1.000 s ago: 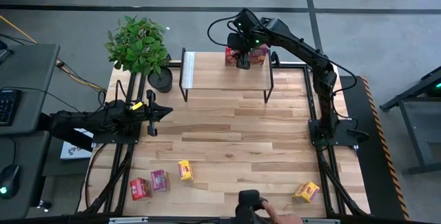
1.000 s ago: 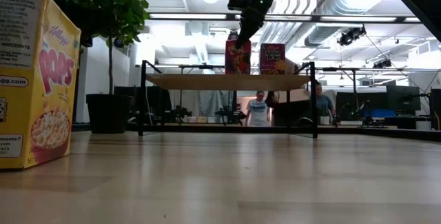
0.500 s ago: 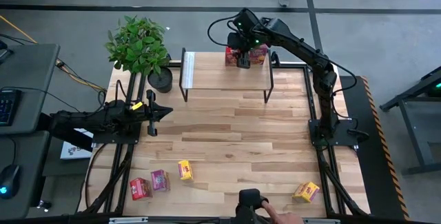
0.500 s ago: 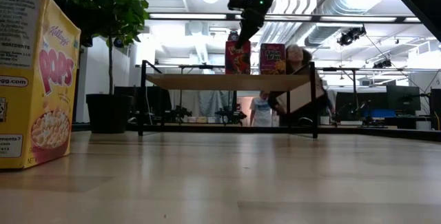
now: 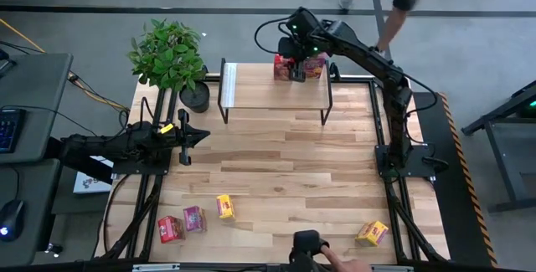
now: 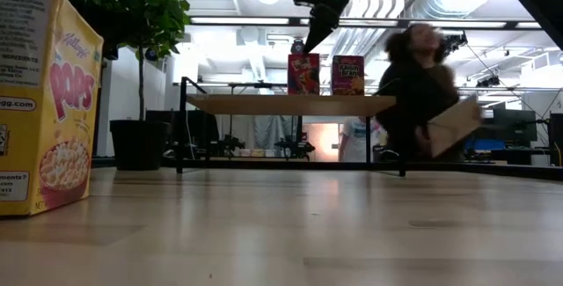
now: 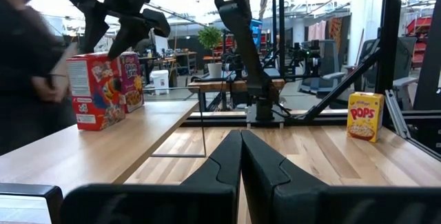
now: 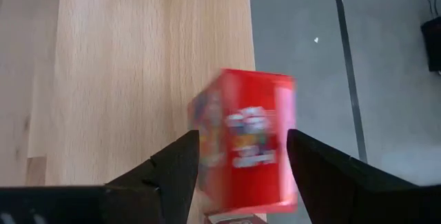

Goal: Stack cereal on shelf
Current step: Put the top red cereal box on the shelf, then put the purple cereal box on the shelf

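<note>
A red cereal box (image 6: pixel 303 73) and a pink one (image 6: pixel 347 74) stand upright side by side on the shelf (image 6: pixel 264 104), at its right end (image 5: pixel 314 84). My right gripper (image 6: pixel 314 44) hangs open just above the red box (image 8: pixel 248 141). In the right wrist view its fingers stand to either side of the box, and the low view shows a gap above the box top. Near the table's front edge lie a red box (image 5: pixel 170 228), a pink box (image 5: pixel 194 218) and two yellow ones (image 5: pixel 225 207) (image 5: pixel 373 233). My left gripper (image 5: pixel 203 136) waits shut at the table's left.
A potted plant (image 5: pixel 172 54) stands at the far left corner beside the shelf. A person (image 6: pixel 422 92) walks past beyond the far edge. A hand (image 5: pixel 335 264) shows at the near edge. Bare wood lies between the shelf and the loose boxes.
My right gripper has risen a little from the top of the red box, which stays upright on the shelf. A person has walked across behind the table.
</note>
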Controlling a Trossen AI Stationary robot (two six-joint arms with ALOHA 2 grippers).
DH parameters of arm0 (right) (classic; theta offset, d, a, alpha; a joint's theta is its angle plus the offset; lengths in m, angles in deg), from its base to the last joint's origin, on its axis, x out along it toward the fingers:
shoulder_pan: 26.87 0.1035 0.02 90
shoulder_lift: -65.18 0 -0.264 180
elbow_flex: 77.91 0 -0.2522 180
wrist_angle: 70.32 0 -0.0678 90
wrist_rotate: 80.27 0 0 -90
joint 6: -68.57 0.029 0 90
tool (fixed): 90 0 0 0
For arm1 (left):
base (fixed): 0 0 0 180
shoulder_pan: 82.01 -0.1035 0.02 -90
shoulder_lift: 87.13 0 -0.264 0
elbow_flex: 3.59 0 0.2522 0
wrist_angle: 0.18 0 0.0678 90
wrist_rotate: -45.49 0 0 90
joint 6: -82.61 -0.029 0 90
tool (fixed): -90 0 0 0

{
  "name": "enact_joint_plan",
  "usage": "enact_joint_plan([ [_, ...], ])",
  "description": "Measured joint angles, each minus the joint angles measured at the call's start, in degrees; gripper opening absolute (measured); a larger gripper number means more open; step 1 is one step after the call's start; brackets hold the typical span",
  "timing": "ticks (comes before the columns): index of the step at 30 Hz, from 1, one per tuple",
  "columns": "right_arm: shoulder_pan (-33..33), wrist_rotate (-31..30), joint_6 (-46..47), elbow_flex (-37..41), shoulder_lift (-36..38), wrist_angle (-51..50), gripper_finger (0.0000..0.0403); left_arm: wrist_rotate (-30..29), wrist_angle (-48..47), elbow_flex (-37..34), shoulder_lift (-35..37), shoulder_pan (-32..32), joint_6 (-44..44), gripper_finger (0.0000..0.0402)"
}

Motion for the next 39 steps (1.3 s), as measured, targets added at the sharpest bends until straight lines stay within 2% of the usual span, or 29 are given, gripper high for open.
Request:
enact_joint_plan([
  [12,-0.2,0.5,1.3,0.0,3.4,0.8,0.0213,0.0,0.0,0.0,0.0,0.0,0.0,0.0000],
  [19,-0.2,8.0,9.6,0.0,8.0,-2.2,0.0213,0.0,0.0,0.0,0.0,0.0,0.0,0.0000],
  [29,-0.4,18.9,15.4,0.1,15.8,-14.8,0.0213,0.0,0.0,0.0,0.0,0.0,0.0,0.0000],
  [39,1.6,20.8,18.1,0.2,25.0,-19.9,0.0213,0.0,0.0,0.0,0.0,0.0,0.0,0.0000],
])
